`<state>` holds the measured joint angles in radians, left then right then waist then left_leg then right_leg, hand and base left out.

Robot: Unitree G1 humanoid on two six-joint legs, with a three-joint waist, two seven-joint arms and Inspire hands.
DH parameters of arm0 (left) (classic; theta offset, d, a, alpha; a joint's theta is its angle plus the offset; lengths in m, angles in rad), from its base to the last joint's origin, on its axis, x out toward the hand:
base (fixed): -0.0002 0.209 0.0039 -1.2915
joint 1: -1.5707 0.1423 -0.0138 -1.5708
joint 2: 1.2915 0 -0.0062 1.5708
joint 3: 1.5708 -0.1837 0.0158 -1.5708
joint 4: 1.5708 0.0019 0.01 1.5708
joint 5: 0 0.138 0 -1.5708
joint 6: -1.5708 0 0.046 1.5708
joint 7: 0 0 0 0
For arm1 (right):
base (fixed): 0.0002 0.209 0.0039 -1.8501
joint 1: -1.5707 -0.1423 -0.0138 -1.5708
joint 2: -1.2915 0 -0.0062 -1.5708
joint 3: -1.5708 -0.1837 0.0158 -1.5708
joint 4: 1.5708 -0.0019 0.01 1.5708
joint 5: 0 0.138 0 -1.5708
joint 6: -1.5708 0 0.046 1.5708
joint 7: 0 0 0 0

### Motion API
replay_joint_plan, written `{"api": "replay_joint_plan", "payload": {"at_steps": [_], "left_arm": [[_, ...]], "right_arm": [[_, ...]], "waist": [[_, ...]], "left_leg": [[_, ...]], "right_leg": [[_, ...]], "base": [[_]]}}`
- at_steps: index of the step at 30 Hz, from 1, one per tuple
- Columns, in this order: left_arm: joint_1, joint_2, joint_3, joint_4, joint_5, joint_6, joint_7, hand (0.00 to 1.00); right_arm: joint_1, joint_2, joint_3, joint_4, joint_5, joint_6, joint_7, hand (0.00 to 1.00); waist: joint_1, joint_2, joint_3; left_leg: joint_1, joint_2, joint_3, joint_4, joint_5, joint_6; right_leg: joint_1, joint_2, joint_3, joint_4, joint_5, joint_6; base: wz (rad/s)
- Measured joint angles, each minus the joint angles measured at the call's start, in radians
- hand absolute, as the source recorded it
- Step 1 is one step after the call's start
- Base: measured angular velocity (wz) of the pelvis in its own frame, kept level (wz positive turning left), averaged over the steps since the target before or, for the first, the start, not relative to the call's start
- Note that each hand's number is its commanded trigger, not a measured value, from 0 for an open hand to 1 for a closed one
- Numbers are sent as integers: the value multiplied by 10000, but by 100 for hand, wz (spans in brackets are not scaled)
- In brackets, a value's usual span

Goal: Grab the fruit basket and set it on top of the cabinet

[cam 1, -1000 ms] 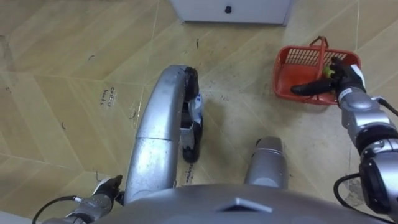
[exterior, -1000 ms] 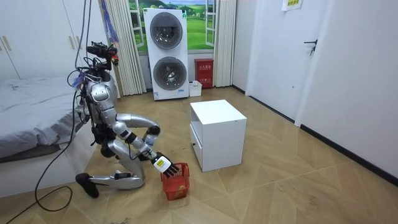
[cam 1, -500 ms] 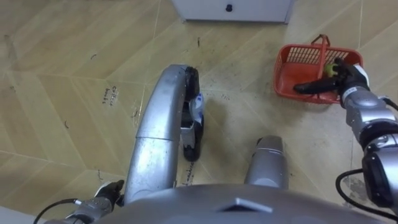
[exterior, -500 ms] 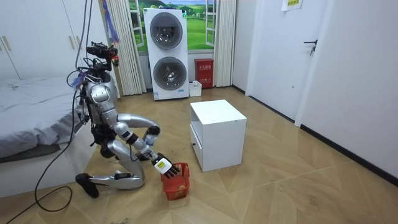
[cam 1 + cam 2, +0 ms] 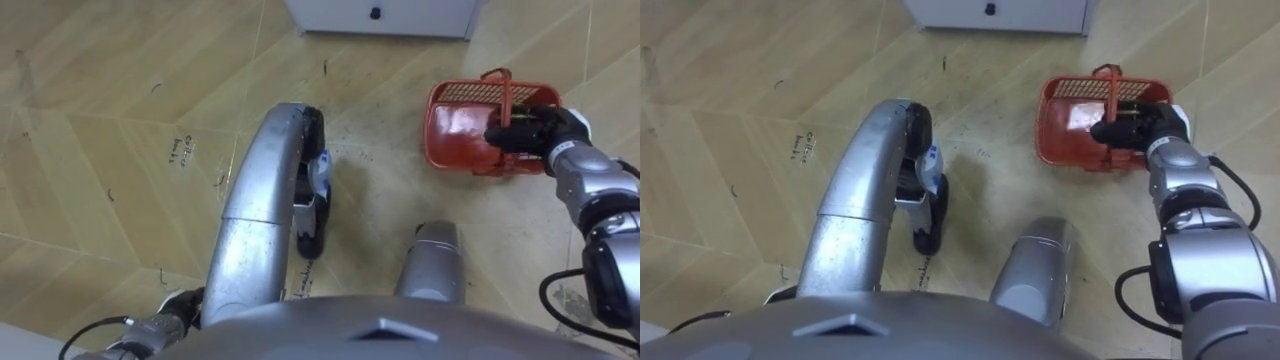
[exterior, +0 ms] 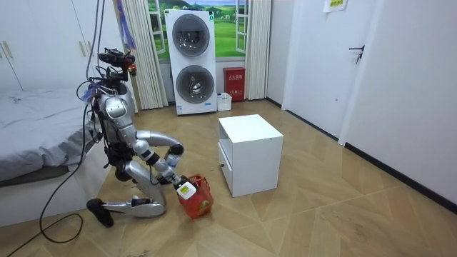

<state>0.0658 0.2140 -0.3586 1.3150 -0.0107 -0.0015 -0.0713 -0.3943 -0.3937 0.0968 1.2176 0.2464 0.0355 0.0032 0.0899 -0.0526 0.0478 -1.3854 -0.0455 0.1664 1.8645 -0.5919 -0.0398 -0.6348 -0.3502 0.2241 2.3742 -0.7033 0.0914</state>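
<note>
Fingers [image 5: 498,136] of your right hand [image 5: 535,130] were curled round the handle [image 5: 503,95] of the red fruit basket [image 5: 460,125]. It sat tilted at 2 o'clock on the wooden floor [image 5: 120,120], near the white cabinet [image 5: 380,15] at 12. Your left hand [image 5: 178,303] showed at 7 o'clock.

I count one red basket [image 5: 452,130] with one handle [image 5: 505,90]. There is one white cabinet [image 6: 250,153] with one dark knob [image 5: 376,13]. Farther back in the room there are two washing machines [image 6: 191,61] (one stacked on the other), one small red box [image 6: 234,84], two curtains [image 6: 150,57], one bed [image 6: 36,128] and one door [image 6: 363,68].
</note>
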Motion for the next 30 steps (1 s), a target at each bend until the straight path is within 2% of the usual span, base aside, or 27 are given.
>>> {"api": "replay_joint_plan", "payload": {"at_steps": [22,30], "left_arm": [[-591,-35,26,209,-515,-14,17,0],[-699,-35,34,220,-667,-15,18,0]], "right_arm": [[-168,19,116,228,266,2,95,100],[-168,86,194,206,90,2,78,100]], "waist": [[-35,-117,68],[-36,-134,78]], "left_leg": [[-79,2,15,119,55,35],[-173,16,-104,195,61,44]], "right_leg": [[-75,52,110,148,0,0],[-69,170,34,156,0,0]], "base": [[0],[0]]}}
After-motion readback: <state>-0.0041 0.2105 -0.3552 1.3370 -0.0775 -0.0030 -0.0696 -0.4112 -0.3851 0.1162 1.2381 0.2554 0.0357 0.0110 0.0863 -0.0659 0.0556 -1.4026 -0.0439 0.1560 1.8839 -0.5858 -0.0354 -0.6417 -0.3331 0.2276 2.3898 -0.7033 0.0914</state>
